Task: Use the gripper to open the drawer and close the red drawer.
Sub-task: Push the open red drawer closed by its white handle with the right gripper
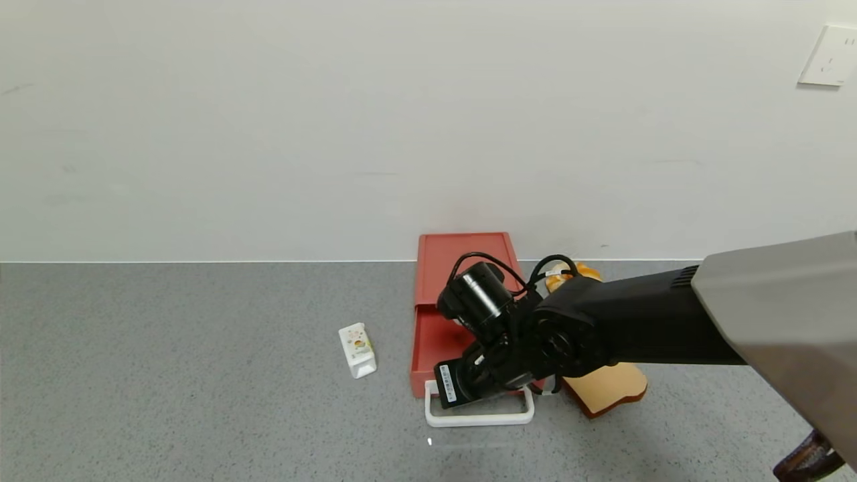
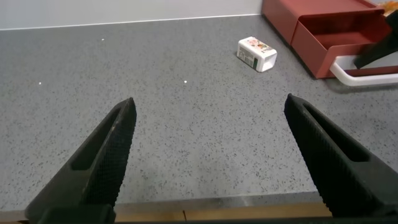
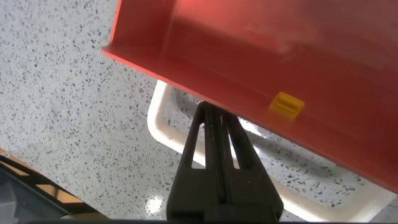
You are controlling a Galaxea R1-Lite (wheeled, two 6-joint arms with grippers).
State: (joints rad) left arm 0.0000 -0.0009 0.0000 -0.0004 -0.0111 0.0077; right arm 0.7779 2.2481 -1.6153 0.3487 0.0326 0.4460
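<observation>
The red drawer (image 1: 435,338) is pulled partly out of its terracotta box (image 1: 462,261), which stands against the wall. A white loop handle (image 1: 479,418) juts from the drawer's front. My right gripper (image 1: 462,391) reaches down at that front. In the right wrist view the gripper (image 3: 214,111) is shut, its fingers pressed together inside the handle loop (image 3: 163,124), with the tips against the drawer's front wall (image 3: 249,56). Nothing is clamped between them. My left gripper (image 2: 210,109) hangs open over bare table, far from the drawer (image 2: 329,31).
A small white carton (image 1: 357,349) lies left of the drawer. A toast-shaped board (image 1: 609,388) lies on its right, with an orange object (image 1: 569,273) behind my right arm. The table's front edge (image 2: 217,208) runs just under my left gripper.
</observation>
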